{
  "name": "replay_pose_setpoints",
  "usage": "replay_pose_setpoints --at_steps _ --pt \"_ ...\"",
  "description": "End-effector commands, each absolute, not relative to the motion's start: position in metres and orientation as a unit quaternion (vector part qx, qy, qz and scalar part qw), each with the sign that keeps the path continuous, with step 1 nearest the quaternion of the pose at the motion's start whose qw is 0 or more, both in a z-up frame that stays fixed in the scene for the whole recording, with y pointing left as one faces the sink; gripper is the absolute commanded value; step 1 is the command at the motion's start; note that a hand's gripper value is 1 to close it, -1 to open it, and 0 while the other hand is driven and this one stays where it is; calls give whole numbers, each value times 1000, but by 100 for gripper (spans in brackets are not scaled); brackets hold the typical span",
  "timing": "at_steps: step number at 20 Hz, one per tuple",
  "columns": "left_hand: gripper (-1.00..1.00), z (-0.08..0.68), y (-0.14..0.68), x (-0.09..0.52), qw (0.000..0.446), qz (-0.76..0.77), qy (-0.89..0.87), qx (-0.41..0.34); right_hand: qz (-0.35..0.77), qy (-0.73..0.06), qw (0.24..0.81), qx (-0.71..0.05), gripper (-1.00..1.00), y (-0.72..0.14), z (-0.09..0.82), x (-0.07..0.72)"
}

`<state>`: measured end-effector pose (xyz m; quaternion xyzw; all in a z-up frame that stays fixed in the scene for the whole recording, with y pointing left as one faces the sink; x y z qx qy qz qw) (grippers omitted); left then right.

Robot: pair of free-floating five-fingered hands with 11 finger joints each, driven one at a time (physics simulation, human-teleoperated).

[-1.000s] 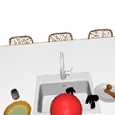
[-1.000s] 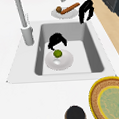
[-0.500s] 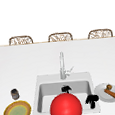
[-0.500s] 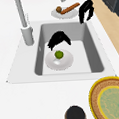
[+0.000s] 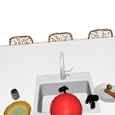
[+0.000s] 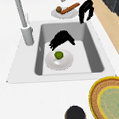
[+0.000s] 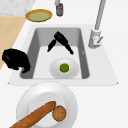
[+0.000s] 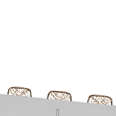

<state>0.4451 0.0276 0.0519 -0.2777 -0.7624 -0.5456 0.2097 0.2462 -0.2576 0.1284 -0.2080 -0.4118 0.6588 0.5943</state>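
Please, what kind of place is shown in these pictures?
Most likely a kitchen counter: a sink with a tall faucet, a plate holding bread, and chairs behind the counter.

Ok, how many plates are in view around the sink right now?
3: a white plate in the sink under the left hand, a white plate holding bread on the right counter, and a yellow-rimmed woven plate on the left counter.

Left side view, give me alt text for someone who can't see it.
A black hand hovers, fingers relaxed, in the sink just above a white plate holding a small green fruit. The other hand hangs at the sink's far corner near a plate with a bread stick; the tap stands at left.
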Motion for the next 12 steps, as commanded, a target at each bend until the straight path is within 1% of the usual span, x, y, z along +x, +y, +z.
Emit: replay_pose_setpoints --at_steps 1,4,6,12 --pt "-100 63 35 440 213 -541 -766 -272 659 -412 594 -208 0 -258 128 246" --pt "-100 78 47 434 203 -540 -775 -256 659 -412 594 -208 0 -258 128 246" --pt "-100 87 57 424 217 -540 -768 -268 659 -412 594 -208 0 -258 128 246" --pt "-100 112 84 404 222 -540 -766 -269 659 -412 594 -208 0 -258 128 246"
